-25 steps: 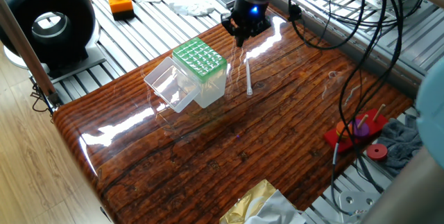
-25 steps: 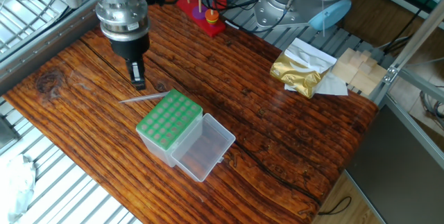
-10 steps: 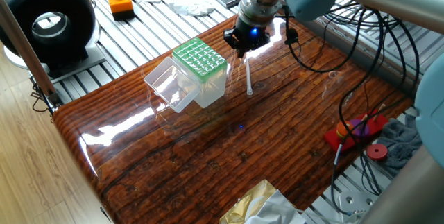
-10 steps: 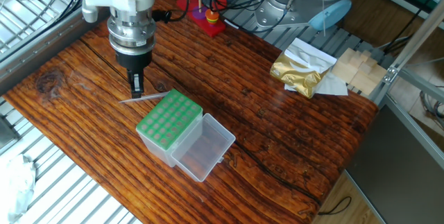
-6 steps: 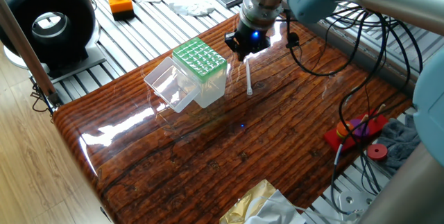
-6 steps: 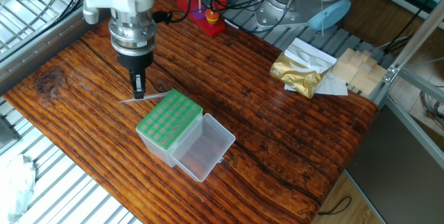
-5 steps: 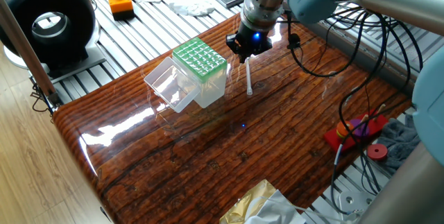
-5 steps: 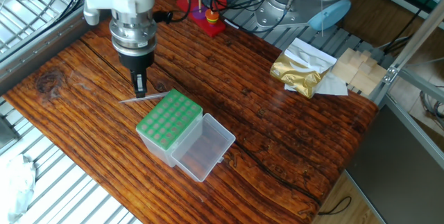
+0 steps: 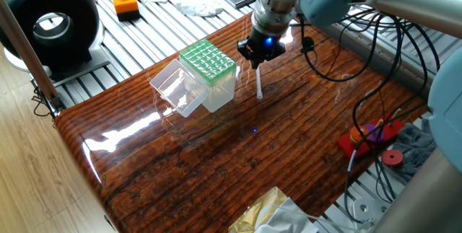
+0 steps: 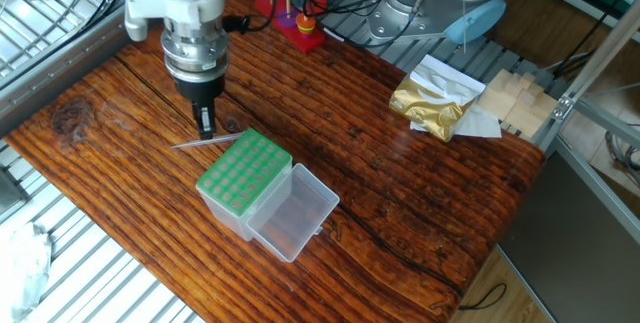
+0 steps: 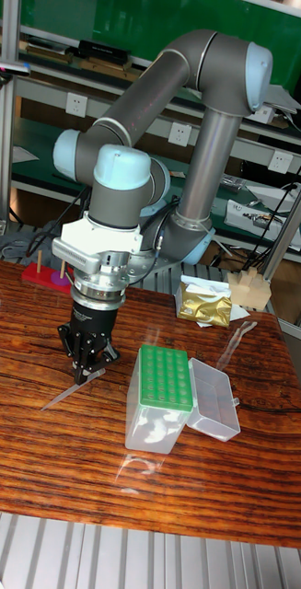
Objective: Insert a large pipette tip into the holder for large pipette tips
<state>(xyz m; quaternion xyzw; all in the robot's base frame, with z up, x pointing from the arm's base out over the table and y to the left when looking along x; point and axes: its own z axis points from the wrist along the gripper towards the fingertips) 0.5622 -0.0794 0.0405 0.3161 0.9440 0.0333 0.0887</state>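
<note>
While holder [image 10: 243, 176] stands open — tip [image 10: 205, 143] lies beside it.

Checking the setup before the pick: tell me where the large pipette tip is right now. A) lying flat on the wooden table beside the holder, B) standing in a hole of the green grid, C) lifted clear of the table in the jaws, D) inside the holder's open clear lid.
A. The large pipette tip lies flat on the wooden table next to the holder, under the gripper.
</note>
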